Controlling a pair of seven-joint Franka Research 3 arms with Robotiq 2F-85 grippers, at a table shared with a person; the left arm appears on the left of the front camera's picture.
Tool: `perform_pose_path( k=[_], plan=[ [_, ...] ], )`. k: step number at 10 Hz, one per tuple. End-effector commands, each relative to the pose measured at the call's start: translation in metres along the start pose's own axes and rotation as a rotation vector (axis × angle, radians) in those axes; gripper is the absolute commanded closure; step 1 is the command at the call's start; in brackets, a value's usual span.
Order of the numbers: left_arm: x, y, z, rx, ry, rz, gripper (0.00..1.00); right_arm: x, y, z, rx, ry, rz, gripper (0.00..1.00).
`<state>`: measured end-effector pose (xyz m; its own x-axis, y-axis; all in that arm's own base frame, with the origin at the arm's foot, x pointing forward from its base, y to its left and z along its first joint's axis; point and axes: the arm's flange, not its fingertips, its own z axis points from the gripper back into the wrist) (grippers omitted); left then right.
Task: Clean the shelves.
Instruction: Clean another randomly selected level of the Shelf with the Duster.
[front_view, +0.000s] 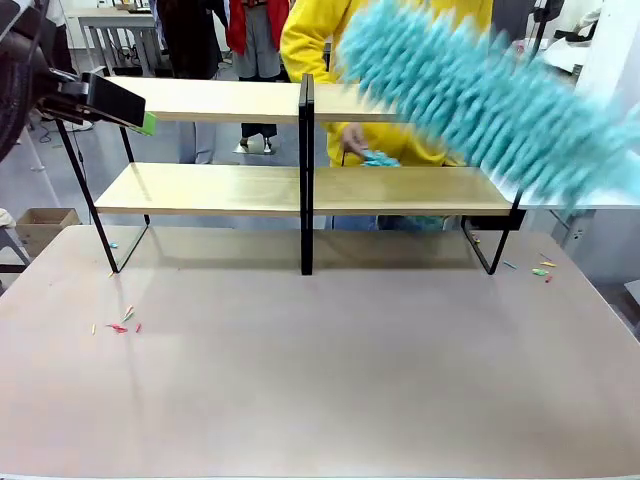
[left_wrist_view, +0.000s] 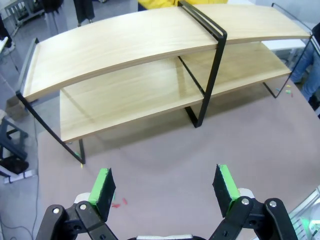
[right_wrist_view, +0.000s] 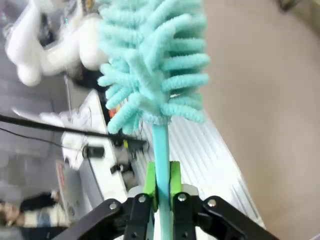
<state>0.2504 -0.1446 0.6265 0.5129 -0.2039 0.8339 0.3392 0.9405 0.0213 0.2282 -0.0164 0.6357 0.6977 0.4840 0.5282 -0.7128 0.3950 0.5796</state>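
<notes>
The shelves (front_view: 210, 190) are two long light-wood boards in a black frame with a centre post, standing at the far side of the table. A fluffy teal duster (front_view: 480, 100) slants, blurred, over the right end of the shelves. In the right wrist view my right gripper (right_wrist_view: 161, 187) is shut on the duster's thin teal handle (right_wrist_view: 160, 145), with the fluffy head (right_wrist_view: 155, 65) above. My left gripper (front_view: 140, 115) hovers by the left end of the top board. It is open and holds nothing (left_wrist_view: 164, 190), looking down at the shelves (left_wrist_view: 125, 45).
A person in a yellow top (front_view: 310, 40) stands behind the shelves, one hand (front_view: 352, 143) holding a teal thing behind the lower board. Small coloured scraps lie on the beige tabletop at the left (front_view: 120, 325) and right (front_view: 541, 268).
</notes>
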Motion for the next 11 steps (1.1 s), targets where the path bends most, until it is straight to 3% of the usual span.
perform_pose_path(
  k=[1,2,4,5,7,8,11],
  plan=[
    [0.000,0.001,0.000,0.006,-0.001,0.002,0.00,-0.004,-0.004,0.045,-0.067,-0.226,0.115,0.88],
    [0.000,0.001,0.000,0.006,-0.001,0.002,0.00,-0.017,-0.012,0.078,-0.099,-0.300,0.111,0.88],
    [0.000,0.001,0.000,0.006,-0.001,0.002,0.00,-0.061,-0.050,0.123,-0.183,-0.355,0.061,0.88],
    [0.000,0.001,0.000,0.006,-0.001,0.002,0.00,-0.085,-0.070,0.131,-0.260,-0.400,-0.002,0.88],
    [0.000,0.001,0.000,0.006,-0.001,0.002,0.00,-0.117,-0.091,0.135,-0.369,-0.600,-0.020,0.88],
    [0.000,0.001,0.000,0.006,-0.001,0.002,0.00,-0.096,-0.070,0.141,-0.252,-0.426,-0.015,0.88],
    [0.000,0.001,0.000,0.006,-0.001,0.002,0.00,-0.096,-0.070,0.141,-0.252,-0.426,-0.015,0.88]
  ],
)
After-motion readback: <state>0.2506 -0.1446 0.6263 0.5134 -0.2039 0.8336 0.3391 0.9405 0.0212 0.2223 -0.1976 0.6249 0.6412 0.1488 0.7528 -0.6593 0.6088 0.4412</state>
